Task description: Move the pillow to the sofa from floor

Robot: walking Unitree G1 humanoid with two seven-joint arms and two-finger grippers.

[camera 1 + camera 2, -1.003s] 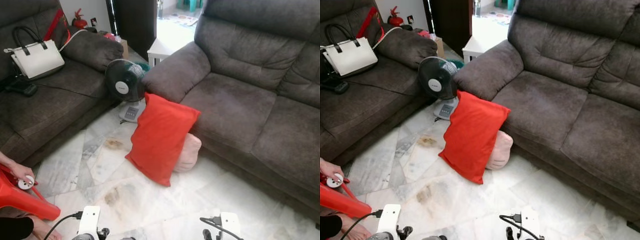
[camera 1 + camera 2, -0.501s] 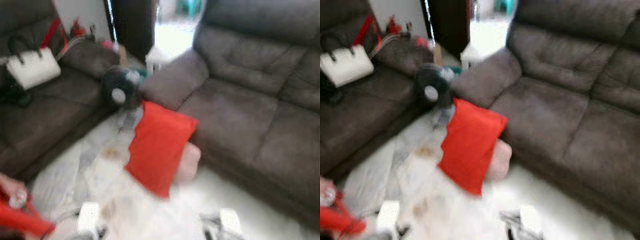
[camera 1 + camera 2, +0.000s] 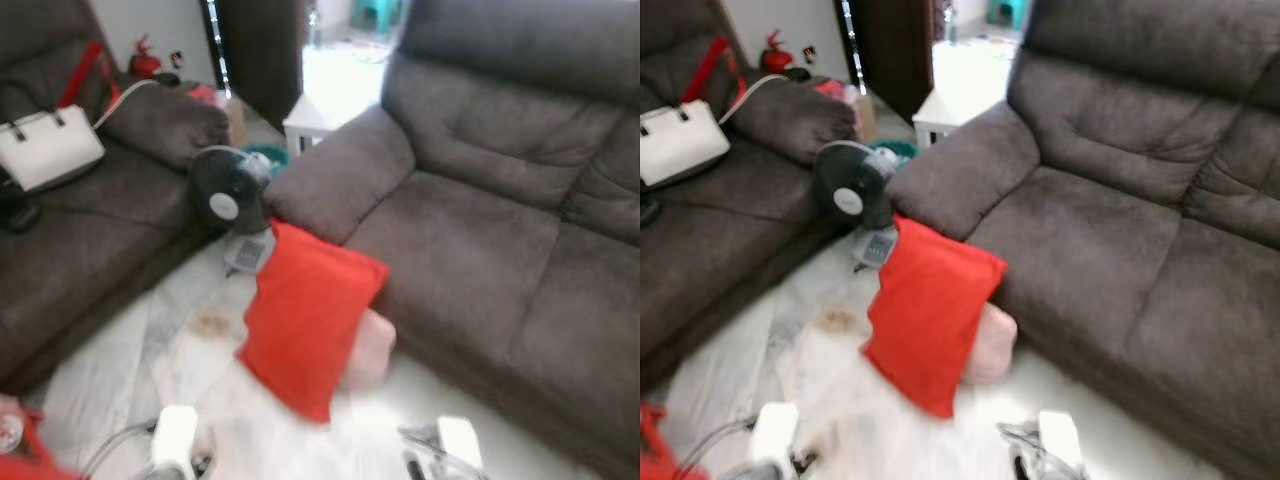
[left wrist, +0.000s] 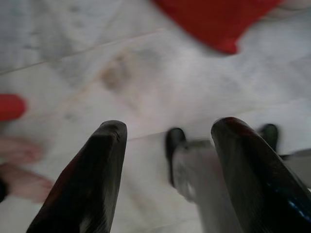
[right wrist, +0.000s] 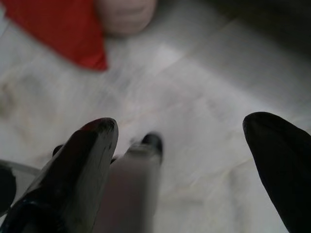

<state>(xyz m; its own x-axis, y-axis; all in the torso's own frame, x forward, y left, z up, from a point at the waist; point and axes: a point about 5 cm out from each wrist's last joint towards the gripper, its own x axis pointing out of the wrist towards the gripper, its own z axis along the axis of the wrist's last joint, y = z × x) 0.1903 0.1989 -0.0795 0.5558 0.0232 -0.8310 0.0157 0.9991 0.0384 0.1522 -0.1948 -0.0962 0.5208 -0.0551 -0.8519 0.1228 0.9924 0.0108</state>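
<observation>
Red pillow (image 3: 308,312) at 12 o'clock, propped against sofa (image 3: 500,230). Left gripper (image 4: 167,141) and right gripper (image 5: 180,131) both spread, empty. You should approach squarely, then grasp its lower corner.

Marble floor (image 3: 120,350), grey corner sofas (image 3: 480,220), bright doorway (image 3: 345,50) beyond

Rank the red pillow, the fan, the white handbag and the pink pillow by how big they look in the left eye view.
1. red pillow, clearly largest.
2. white handbag and fan: they look about alike, and both sit farther from the camera, so no ranking.
3. pink pillow, smallest showing, though the red one hides much of it.
</observation>
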